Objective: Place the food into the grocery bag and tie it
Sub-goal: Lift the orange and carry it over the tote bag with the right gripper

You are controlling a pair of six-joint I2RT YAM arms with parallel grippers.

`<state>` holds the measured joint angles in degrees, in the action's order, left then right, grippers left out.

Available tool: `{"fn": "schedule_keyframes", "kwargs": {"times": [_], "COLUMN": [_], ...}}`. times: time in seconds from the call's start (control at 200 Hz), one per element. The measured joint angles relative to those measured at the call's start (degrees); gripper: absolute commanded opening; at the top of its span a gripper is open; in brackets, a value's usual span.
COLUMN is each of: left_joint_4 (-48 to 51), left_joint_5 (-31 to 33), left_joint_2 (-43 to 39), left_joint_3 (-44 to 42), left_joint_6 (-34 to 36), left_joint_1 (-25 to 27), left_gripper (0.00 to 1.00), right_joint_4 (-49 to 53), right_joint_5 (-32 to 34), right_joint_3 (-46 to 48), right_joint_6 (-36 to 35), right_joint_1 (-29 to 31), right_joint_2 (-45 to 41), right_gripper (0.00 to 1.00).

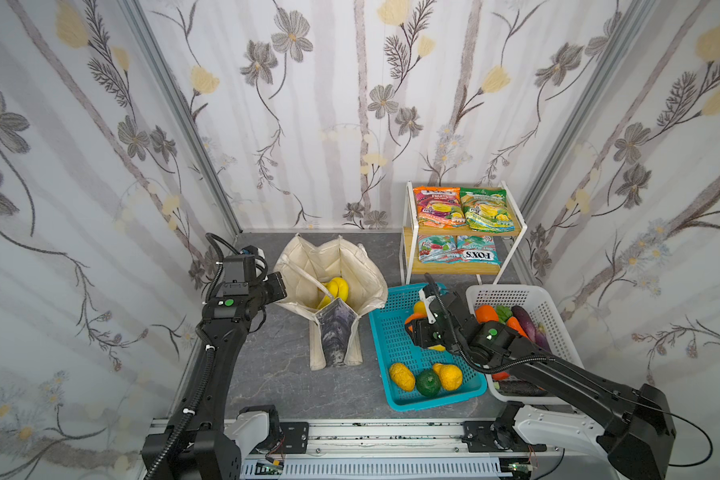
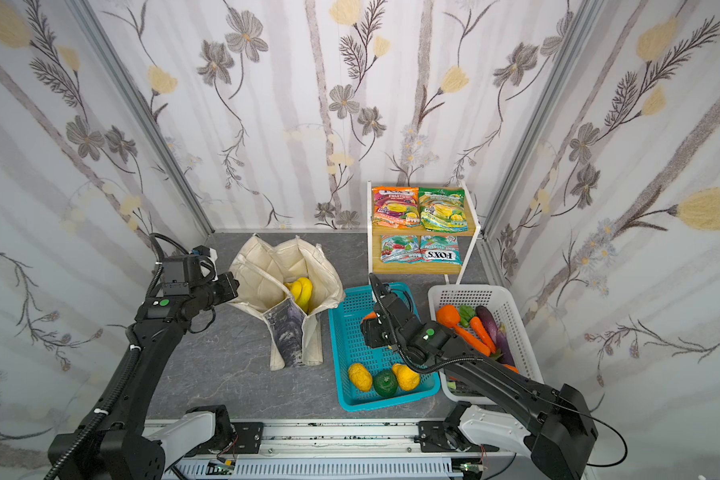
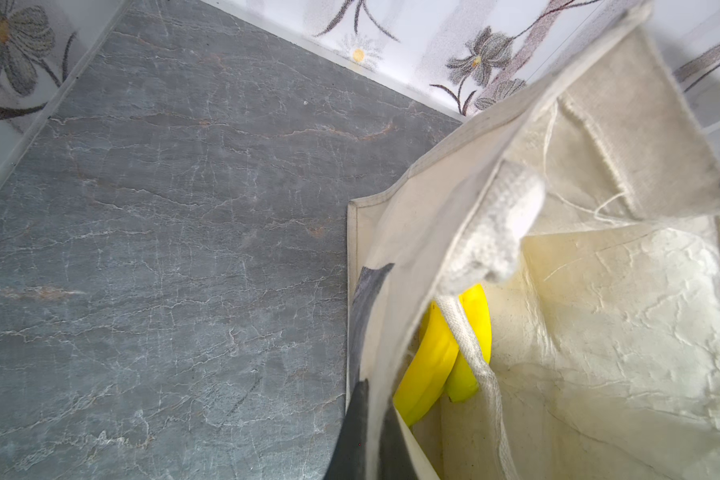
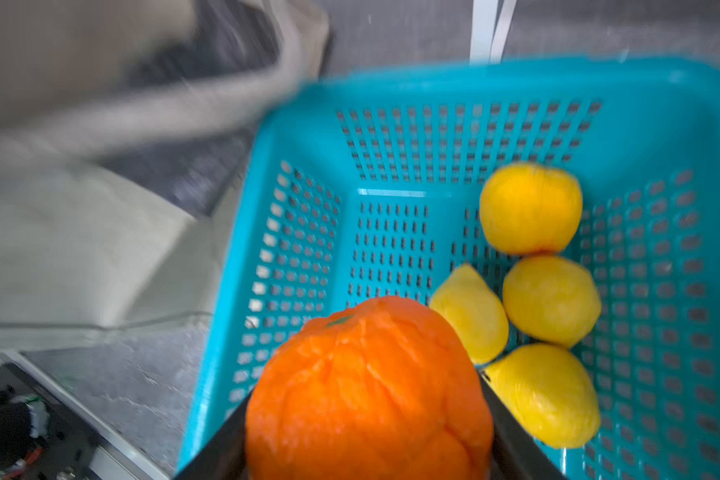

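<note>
- Orange [image 4: 366, 386] sits closest to the right wrist cam, clamped btw the jaws of right end effector [image 1: 412, 323], over teal basket [image 1: 391, 353], not yet at the bag.
- Handling, my guess: round, wrinkly matte skin, prob light + a bit squashy. It could roll out of a 2-jaw pinch, so grip across the widest part.
- Grocery bag [image 1: 362, 274] stands on table [image 1: 275, 374], just left of teal basket. Soft, floppy canvas, mouth open.
- Left end effector [image 1: 279, 284] is closed on the bag rim and holds it open.
- In bag: banana bunch [image 1: 336, 289]; nothing else visible.
- In teal basket: yellow fruits [image 4: 531, 208] and a green fruit [image 1: 427, 382].
- In white basket [image 1: 499, 295]: carrot [image 2: 482, 332], aubergine [image 2: 489, 322], more veg.
- Shelf rack [image 1: 445, 269]: snack packets [image 1: 437, 205] on both levels.
- For the tie, take the strap handles [image 3: 470, 349]; they look limp.
</note>
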<state>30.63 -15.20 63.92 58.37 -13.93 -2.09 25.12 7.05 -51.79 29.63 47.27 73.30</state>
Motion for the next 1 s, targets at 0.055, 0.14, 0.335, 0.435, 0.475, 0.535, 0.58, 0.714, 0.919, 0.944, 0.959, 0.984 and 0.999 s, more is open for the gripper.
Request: {"fn": "schedule_keyframes", "kwargs": {"times": [0.055, 0.14, 0.335, 0.435, 0.475, 0.535, 0.58, 0.714, 0.919, 0.944, 0.959, 0.984, 0.999], "left_joint_4": [0.0, -0.2, -0.5, -0.6, -0.6, -0.6, -0.7, -1.0, -1.7, -1.8, -1.8, -1.8, -1.9], "left_joint_5": [-0.1, -0.5, -2.3, -3.5, -3.8, -4.3, -4.7, -5.6, -5.6, -5.6, -5.6, -5.7, -5.7], "left_joint_2": [0.0, 0.0, -0.4, -0.7, -0.8, -0.9, -0.9, -0.5, 0.3, 0.5, 0.5, 0.7, 0.8], "left_joint_3": [0.0, 0.0, -0.1, -0.2, -0.2, -0.2, -0.2, -0.2, -0.1, -0.1, 0.0, 0.0, 0.0], "left_joint_6": [0.0, 0.0, -1.1, -1.7, -2.1, -2.6, -2.6, -3.4, -4.3, -4.5, -4.5, -4.5, -4.6], "left_joint_1": [0.0, 0.0, 0.0, 0.0, 0.0, 0.0, 0.0, 0.0, 0.0, 0.0, 0.0, 0.0, 0.0], "left_gripper": [0.0, 0.0, 0.0, 0.0, 0.0, 0.0, 0.0, 0.0, 0.0, 0.0, 0.0, 0.0, 0.0], "right_joint_4": [0.4, 0.3, -1.2, -2.8, -3.1, -3.7, -4.0, -4.1, -2.8, -2.1, -1.9, -1.4, -1.1], "right_joint_5": [0.3, 1.1, 0.2, -1.8, -2.7, -4.4, -5.5, -7.4, -10.1, -10.3, -10.3, -10.5, -10.6], "right_joint_3": [-4.2, -10.4, -24.0, -28.9, -31.3, -34.6, -36.8, -42.8, -51.3, -52.4, -53.0, -53.9, -54.6], "right_joint_6": [-1.1, -2.9, -7.5, -8.7, -9.1, -9.7, -10.2, -11.8, -13.0, -12.9, -12.8, -12.5, -12.5], "right_joint_1": [-1.0, -2.3, -2.5, -2.5, -2.3, -1.7, -1.1, 2.3, 4.2, 4.2, 4.2, 4.2, 4.3], "right_joint_2": [0.5, 2.5, 11.1, 15.9, 18.5, 22.4, 25.0, 31.6, 43.0, 44.5, 45.3, 46.5, 47.4], "right_gripper": [0.59, 0.59, 0.58, 0.57, 0.56, 0.56, 0.56, 0.55, 0.53, 0.53, 0.53, 0.53, 0.53]}}
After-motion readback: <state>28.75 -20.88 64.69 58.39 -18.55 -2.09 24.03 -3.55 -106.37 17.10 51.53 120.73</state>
